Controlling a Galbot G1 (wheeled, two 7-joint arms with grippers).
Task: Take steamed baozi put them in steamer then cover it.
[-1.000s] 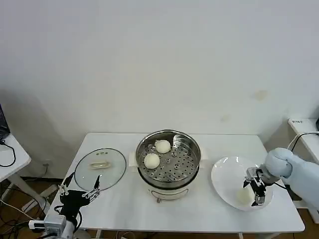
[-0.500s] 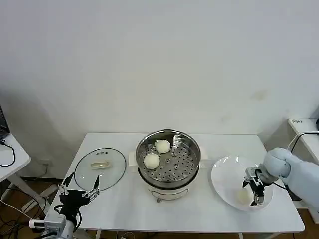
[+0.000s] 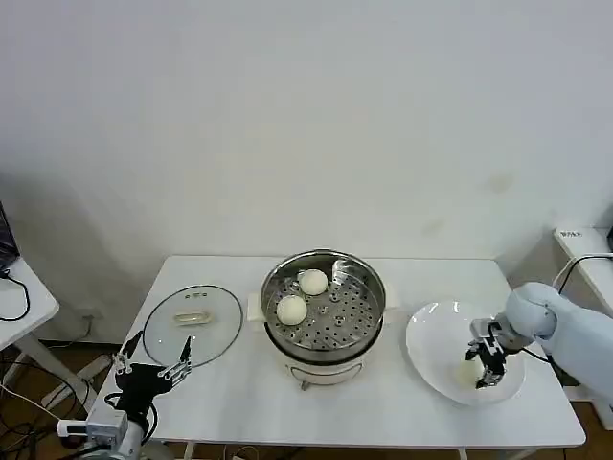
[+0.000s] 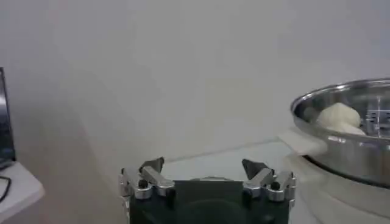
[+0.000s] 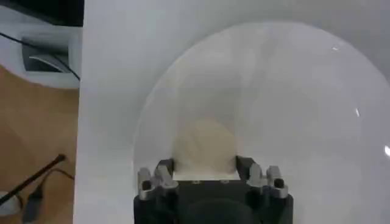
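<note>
Baozi: 2 are sitting in the steamer (image 3: pixel 324 305); 1 baozi (image 5: pixel 204 147) is lying on the white plate (image 3: pixel 436 335), w/ the right claw (image 3: pixel 486 359) clenching it. Left claw (image 3: pixel 153 369) is hanging released nr the cover (image 3: pixel 192 324) on the surface (image 3: pixel 239 402).

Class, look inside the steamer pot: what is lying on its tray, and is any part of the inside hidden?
Two buns lie on the holed tray inside the steamer. The near wall hides the tray's front edge. The lid lies off to the side.
</note>
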